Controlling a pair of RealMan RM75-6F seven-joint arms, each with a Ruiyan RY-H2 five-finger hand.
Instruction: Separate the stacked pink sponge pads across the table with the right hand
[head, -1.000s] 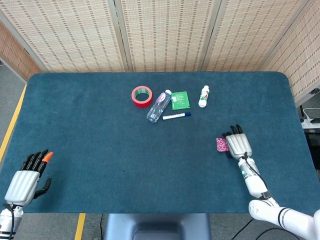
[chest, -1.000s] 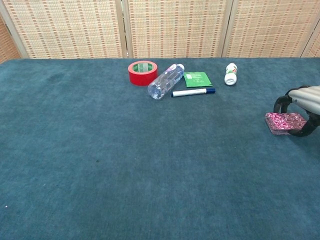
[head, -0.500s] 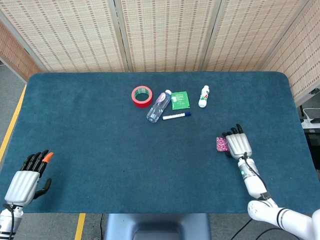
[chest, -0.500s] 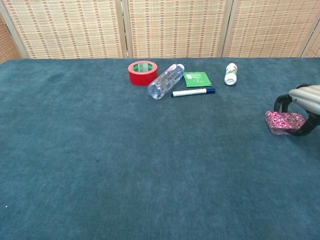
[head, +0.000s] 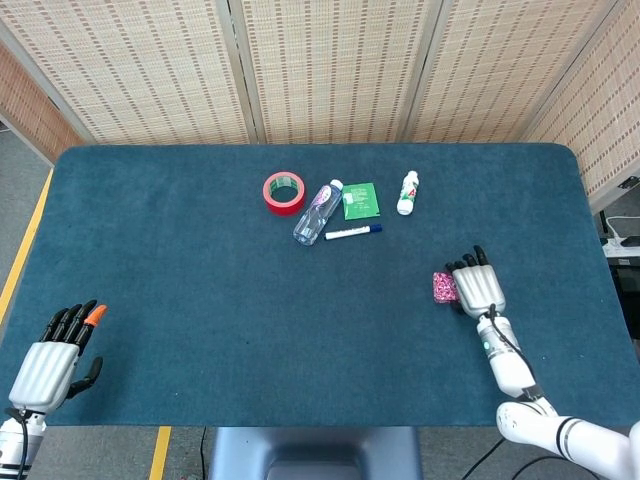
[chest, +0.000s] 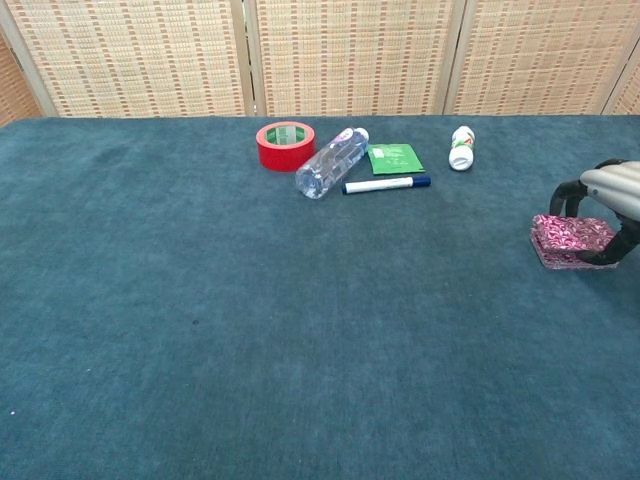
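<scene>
The stacked pink sponge pads (head: 442, 288) lie at the right side of the blue table. My right hand (head: 476, 288) sits right beside them. In the chest view this hand (chest: 612, 188) reaches in from the right edge and its black fingers (chest: 566, 197) pinch the top pad (chest: 570, 233) from behind and in front. The top pad sits a little raised and tilted, with the edge of a lower pad (chest: 556, 263) showing under it. My left hand (head: 52, 362) rests at the near left corner, holding nothing, thumb apart from the fingers.
At the far middle of the table (head: 200, 260) lie a red tape roll (head: 284, 192), a clear bottle (head: 317, 211), a green packet (head: 360, 200), a blue-capped marker (head: 352, 232) and a small white bottle (head: 407, 192). The table's right edge runs well away from my right hand.
My right hand has drawn up slightly with the top pad, which now stands a little higher; a lower pad's edge shows beneath. The left hand has not moved.
</scene>
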